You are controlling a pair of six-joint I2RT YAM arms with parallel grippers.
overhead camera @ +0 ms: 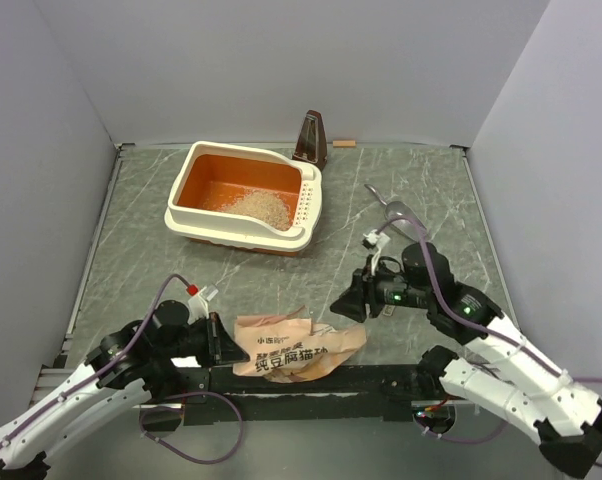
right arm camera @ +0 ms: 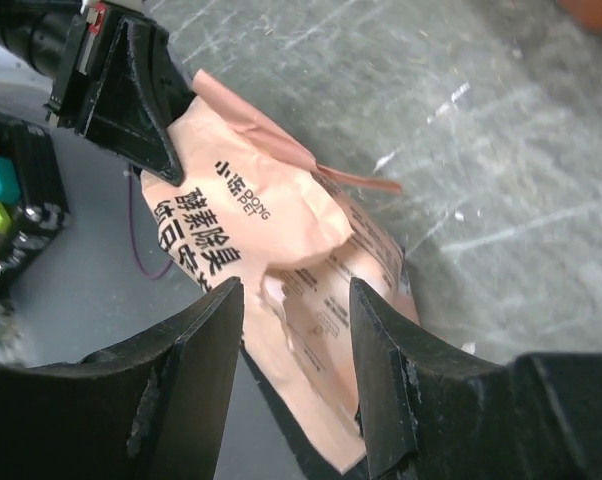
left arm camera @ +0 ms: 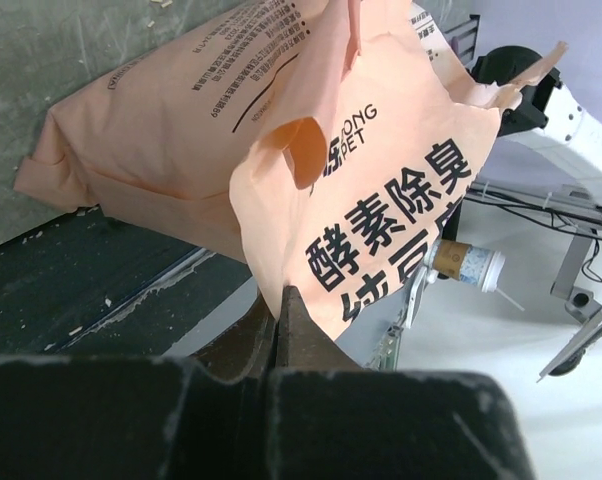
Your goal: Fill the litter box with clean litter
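The litter box (overhead camera: 243,195) sits toward the far middle of the grey marbled desk (overhead camera: 451,190), its slotted rim on the right side. A small heap of clean litter (overhead camera: 257,205) lies on its orange floor, covering only part of it. Behind the box, near the back wall, stands a dark brown metronome (overhead camera: 311,140). At the near edge of the desk, well apart from the box, a crumpled tan printed bag (overhead camera: 296,350) lies on its side between the two arms. The left tool (overhead camera: 229,348) is at the bag's left end; in the left wrist view its fingers (left arm camera: 281,325) are pressed together, pinching a fold of the bag's edge. The right tool (overhead camera: 347,304) hangs just above the bag's right end with its jaws spread apart. The right wrist view shows the bag's creased top in the gap between them, but whether either finger (right arm camera: 196,350) touches the bag cannot be told. Past the desk's edge, the left wrist view catches a paper cup (left arm camera: 466,263).
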